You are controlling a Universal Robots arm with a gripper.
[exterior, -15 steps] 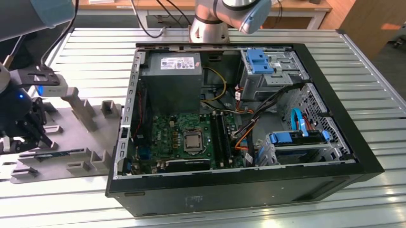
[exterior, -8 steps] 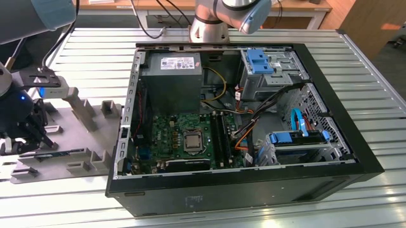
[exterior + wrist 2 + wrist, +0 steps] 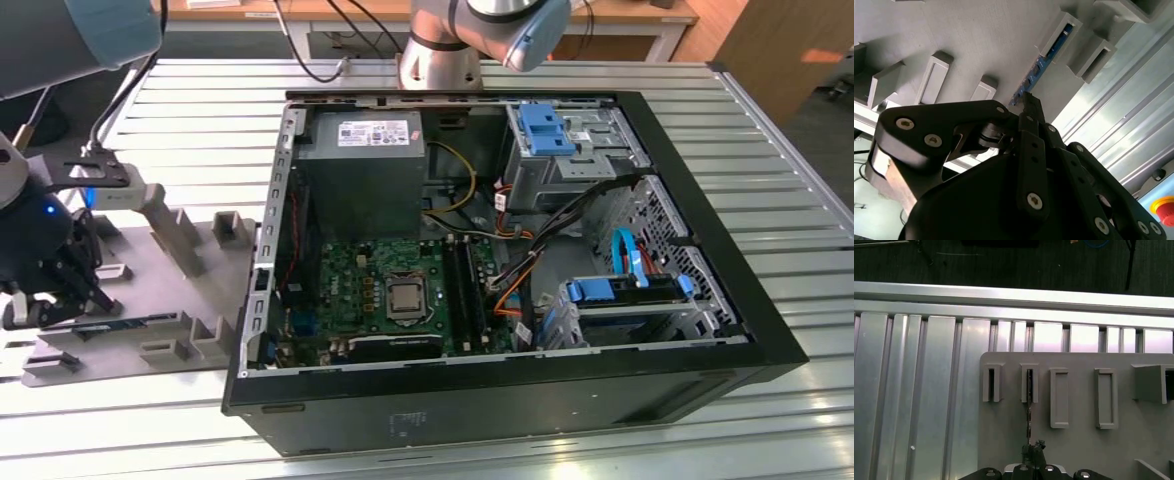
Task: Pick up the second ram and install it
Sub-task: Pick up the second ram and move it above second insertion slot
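Observation:
The second ram [image 3: 127, 324] is a thin dark stick standing on edge in the slots of the grey holder plate [image 3: 180, 285], at the exterior view's left. My gripper [image 3: 78, 303] is down over about the middle of the stick. In the second wrist view the black fingers meet at the gripper [image 3: 1028, 100], right on the blue-green ram [image 3: 1046, 60]. The first wrist view shows the ram [image 3: 1029, 405] edge-on, running from a holder slot to the gripper [image 3: 1035, 447]. The fingers look shut on the stick, which still rests in the holder.
An open black computer case [image 3: 534, 400] lies to the exterior view's right. Inside it are a green motherboard [image 3: 374, 300] and long black memory slots [image 3: 461, 290]. Raised grey blocks [image 3: 1059, 397] stand on the holder plate [image 3: 1079, 445]. Ribbed metal tabletop [image 3: 914, 390] surrounds everything.

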